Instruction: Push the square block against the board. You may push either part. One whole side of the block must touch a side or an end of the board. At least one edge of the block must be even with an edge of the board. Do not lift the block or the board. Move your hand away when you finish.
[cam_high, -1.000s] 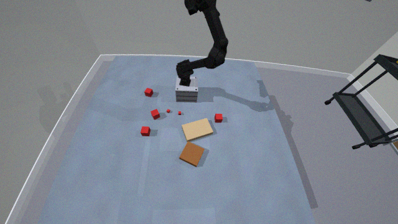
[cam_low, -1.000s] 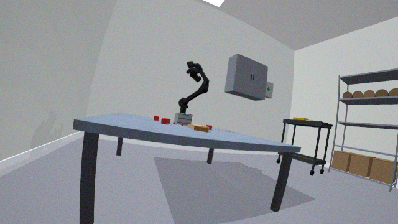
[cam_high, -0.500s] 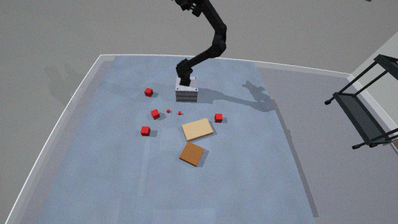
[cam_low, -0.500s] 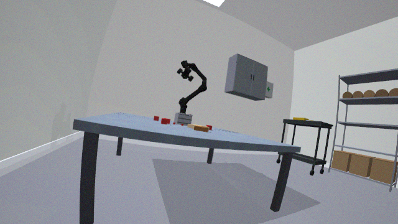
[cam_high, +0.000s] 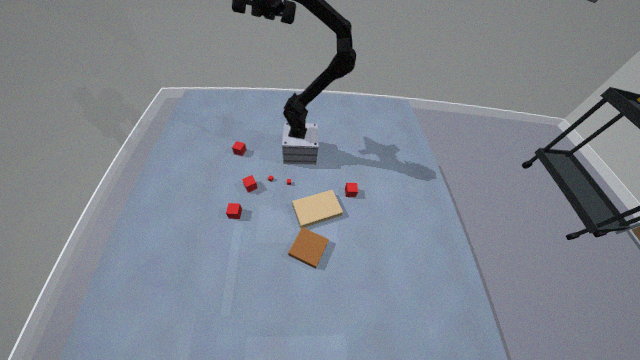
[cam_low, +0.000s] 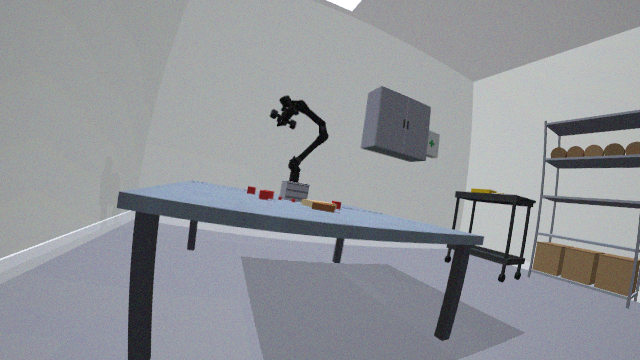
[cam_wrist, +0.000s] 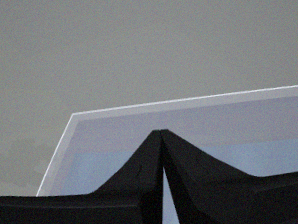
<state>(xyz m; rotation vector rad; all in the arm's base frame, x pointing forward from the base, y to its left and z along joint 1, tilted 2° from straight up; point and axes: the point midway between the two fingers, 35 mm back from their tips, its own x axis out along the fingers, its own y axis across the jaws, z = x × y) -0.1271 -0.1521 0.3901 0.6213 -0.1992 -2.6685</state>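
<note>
The square block (cam_high: 309, 248) (cam_low: 324, 206), orange-brown, lies flat on the table in front of the board. The board (cam_high: 318, 208), pale tan and rectangular, lies flat between the block and the arm's base. The block is turned relative to the board. Its back corner is close to the board's front-left corner, and a wedge-shaped gap opens between their facing sides to the right. I cannot tell whether the corners touch. My gripper (cam_wrist: 160, 136) is shut and empty, its fingertips together. It hangs high above the table, far from both parts, near the top edge of the top view.
Red cubes stand left of the board (cam_high: 239, 148) (cam_high: 250, 183) (cam_high: 234, 211), and another red cube (cam_high: 351, 190) stands just right of it. Two tiny red cubes (cam_high: 271, 178) (cam_high: 289, 182) lie between the base (cam_high: 300, 153) and the board. A black cart (cam_low: 495, 198) stands beyond the table.
</note>
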